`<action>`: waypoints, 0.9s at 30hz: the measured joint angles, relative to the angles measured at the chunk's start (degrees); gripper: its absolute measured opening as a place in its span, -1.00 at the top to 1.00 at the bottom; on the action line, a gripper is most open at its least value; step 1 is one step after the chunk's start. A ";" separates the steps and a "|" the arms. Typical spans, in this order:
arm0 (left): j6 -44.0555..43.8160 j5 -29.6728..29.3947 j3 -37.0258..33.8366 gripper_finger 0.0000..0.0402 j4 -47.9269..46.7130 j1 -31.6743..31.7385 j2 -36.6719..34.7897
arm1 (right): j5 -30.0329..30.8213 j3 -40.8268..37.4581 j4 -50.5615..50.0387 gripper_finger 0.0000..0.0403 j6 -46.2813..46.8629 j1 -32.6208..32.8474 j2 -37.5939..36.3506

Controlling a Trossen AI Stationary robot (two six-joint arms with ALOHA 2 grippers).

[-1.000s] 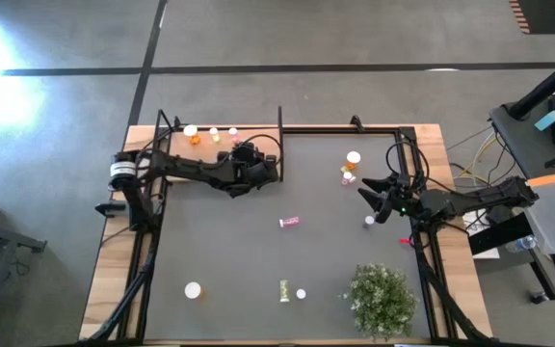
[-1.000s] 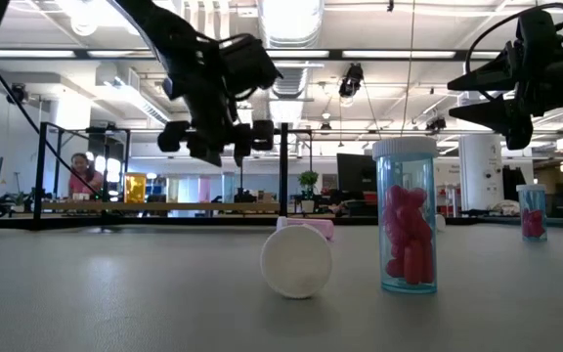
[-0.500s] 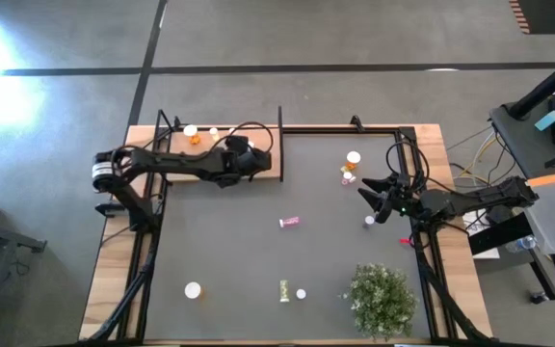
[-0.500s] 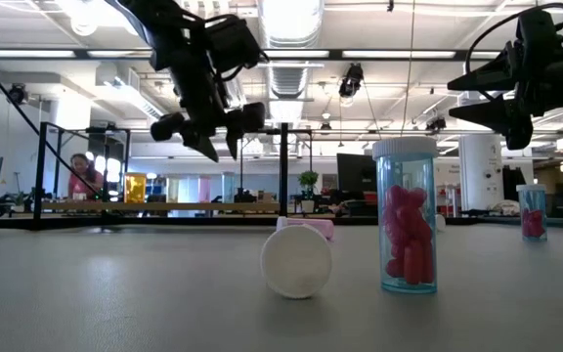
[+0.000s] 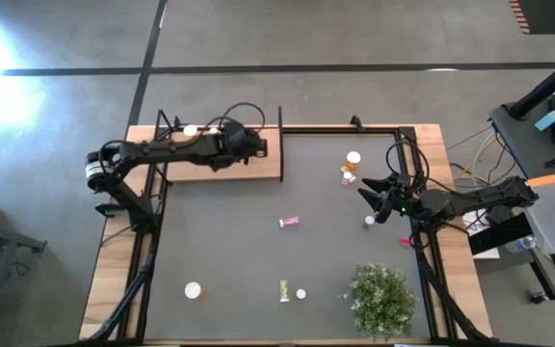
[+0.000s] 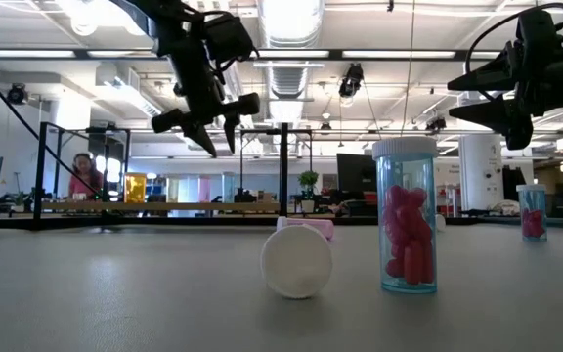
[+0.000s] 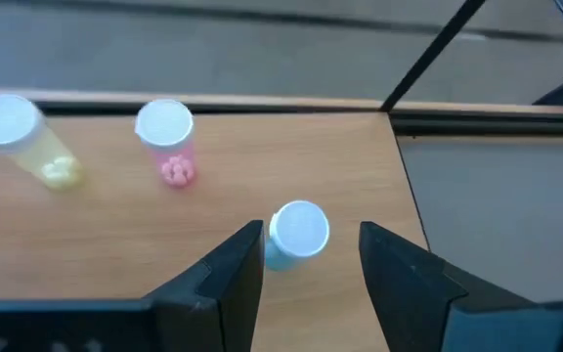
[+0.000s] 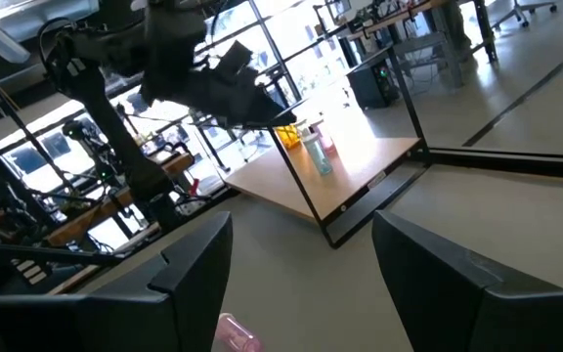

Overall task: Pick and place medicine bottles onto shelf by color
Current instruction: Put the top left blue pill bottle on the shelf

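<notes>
Right now my left gripper (image 5: 258,146) hangs over the shelf (image 5: 268,170), near the end with the black post (image 5: 280,125) — its fingers (image 7: 231,269) stand apart with nothing between them. Through the left wrist camera I see a blue bottle (image 7: 295,233) standing on the board below the gap, free of both fingers. Farther along the board stand a pink bottle (image 7: 168,142) and a yellow one (image 7: 22,137), close to each other and white-capped. From above, another white cap (image 5: 190,131) shows beside the arm at the shelf's back edge.

My right gripper (image 5: 369,197) waits above the bench's right side, jaws spread wide and empty. Near it sit an orange bottle (image 5: 353,160), a smaller one just beside (image 5: 347,176), and a tiny white-capped one (image 5: 369,222) on the dark mat.

A pink bottle lying on its side (image 5: 289,222) rests mid-bench. Toward the near edge are a white cap (image 5: 193,289), a yellow-green bottle (image 5: 284,289) and a small cap (image 5: 301,294), well apart from the shelf — the bushy plant (image 5: 382,299) stands at the near right corner.
</notes>
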 joint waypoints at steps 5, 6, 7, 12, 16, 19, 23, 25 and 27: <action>-0.14 10.00 4.26 0.24 -5.00 4.77 1.43 | 0.00 0.00 -0.01 -0.18 0.00 -0.01 0.00; -0.18 11.29 5.02 0.24 -5.86 5.48 1.90 | 0.00 0.00 0.00 -0.18 -0.01 0.00 0.00; -0.22 12.32 5.61 0.24 -6.60 6.07 2.42 | 0.00 0.00 -0.02 -0.18 0.00 0.00 0.00; -3.23 14.97 7.48 0.24 -7.92 7.63 4.18 | 0.00 0.00 -0.02 -0.18 -0.01 0.00 0.00; -3.77 14.97 8.98 0.24 -7.94 8.06 5.32 | 0.00 0.00 -0.03 -0.18 0.00 0.00 0.00; -5.53 14.95 9.57 0.24 -7.93 8.08 6.19 | 0.00 0.00 -0.03 -0.18 0.00 -0.01 0.00; -6.19 14.90 9.40 0.24 -8.36 8.07 7.08 | 0.00 0.00 -0.02 -0.18 -0.01 -0.01 -0.02; -6.19 14.89 9.25 0.24 -8.46 8.13 7.08 | 0.00 0.00 0.01 -0.18 -0.01 -0.01 -0.02; -6.21 14.83 9.25 0.24 -8.30 8.12 7.08 | 0.00 0.00 -0.02 -0.18 0.00 -0.01 -0.04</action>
